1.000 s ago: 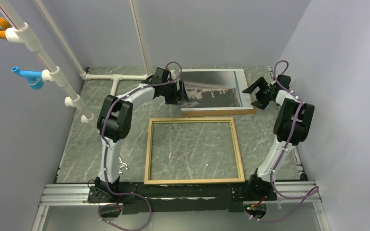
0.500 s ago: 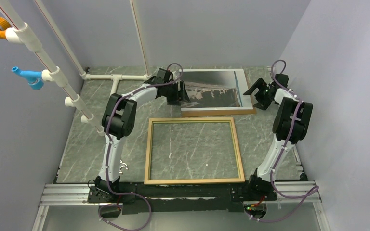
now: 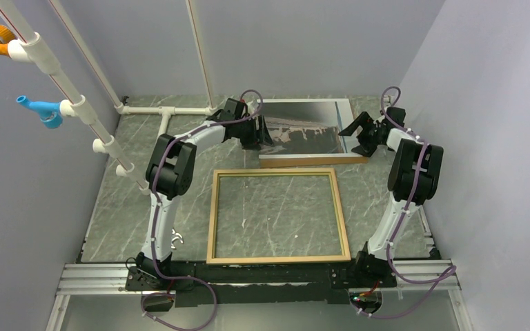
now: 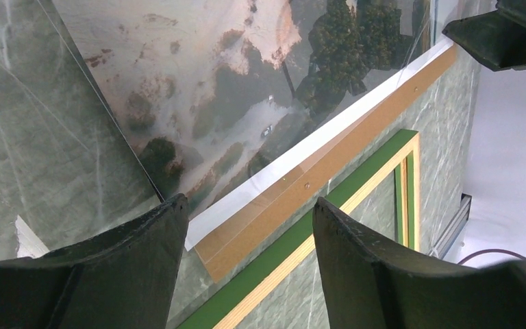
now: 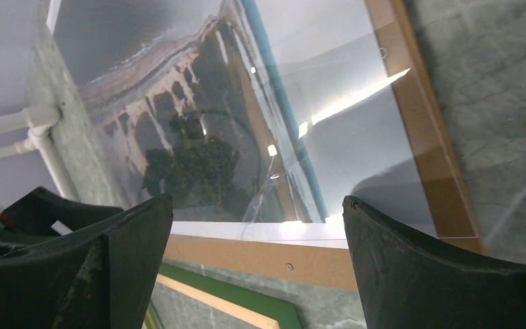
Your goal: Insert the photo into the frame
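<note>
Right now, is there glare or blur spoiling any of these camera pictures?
Right wrist view: a bright glare streak crosses the white margin of the photo, and the close dark fingers look soft. Left wrist view: glossy sheen, with dark blotches that may be reflections. Top view: evenly lit and sharp, the frame free of glare.

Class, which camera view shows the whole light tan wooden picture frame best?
The top external view: the light tan rectangular wooden frame lies there whole, with all four sides visible. The left wrist view catches only one green-and-tan corner of the frame; the right wrist view shows only a small end of it.
</note>
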